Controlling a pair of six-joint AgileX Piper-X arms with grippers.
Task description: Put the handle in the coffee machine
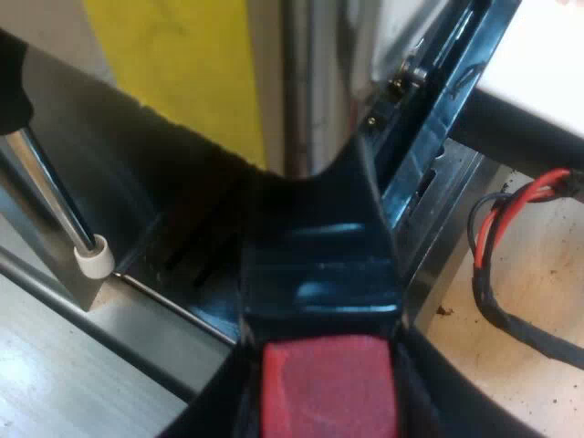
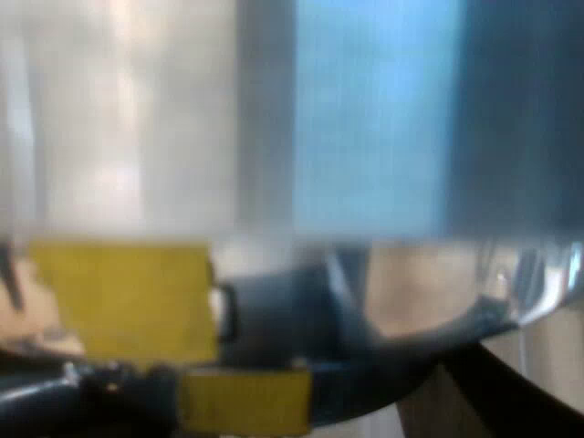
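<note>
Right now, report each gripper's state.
Left gripper: closed on the holder's red-ended handle.
Right gripper: cannot be told.

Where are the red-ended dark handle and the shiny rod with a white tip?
Dark handle ending in red [image 1: 328,388]: left wrist view, red end.
Metal rod with white tip [image 1: 94,258]: left wrist view, white tip.

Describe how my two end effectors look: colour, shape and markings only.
The left end effector has two plain black fingers, smooth and slightly glossy, curving in on either side of the red end of the handle. No markings show on them. The right end effector appears as dark, smooth, curved forms. Whether it carries markings cannot be told.
</note>
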